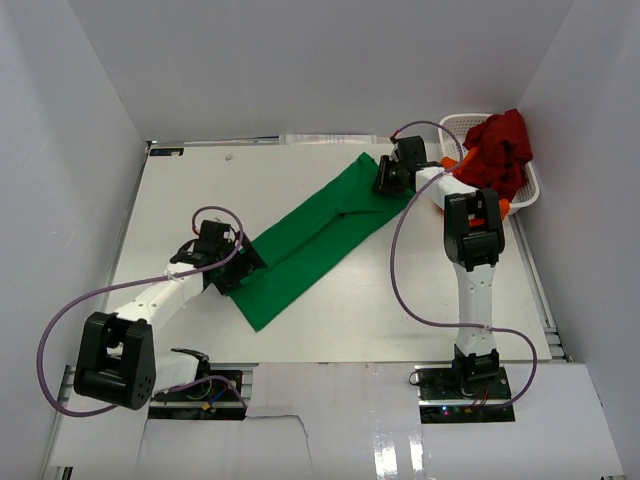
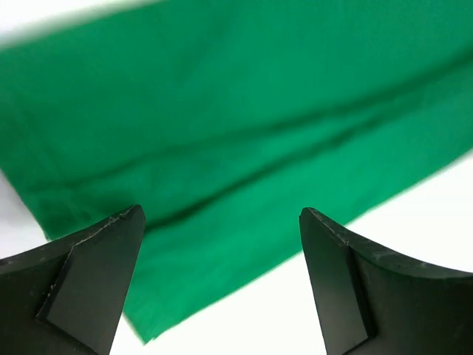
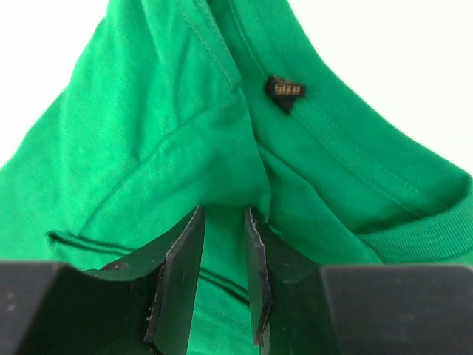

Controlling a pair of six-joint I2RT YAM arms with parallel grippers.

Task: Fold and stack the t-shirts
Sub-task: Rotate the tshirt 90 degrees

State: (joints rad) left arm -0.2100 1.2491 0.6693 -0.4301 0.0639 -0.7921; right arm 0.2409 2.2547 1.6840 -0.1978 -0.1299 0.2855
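Observation:
The bright green t-shirt (image 1: 318,232) lies on the white table as a long narrow strip, running from the near left to the far right. My left gripper (image 1: 232,262) is open just above its near-left end, with the cloth's edge (image 2: 222,111) between the jaws (image 2: 222,214). My right gripper (image 1: 385,180) is at the far-right collar end, its jaws (image 3: 223,211) opening on a fold of the green cloth (image 3: 148,148) beside the neck label (image 3: 284,89). The dark red t-shirt (image 1: 500,150) is heaped in the basket, with bits of the orange one (image 1: 449,163) under it.
The white lattice basket (image 1: 458,124) stands at the far right corner, close behind my right arm. White walls enclose the table on the left, back and right. Purple cables loop from both arms over the table.

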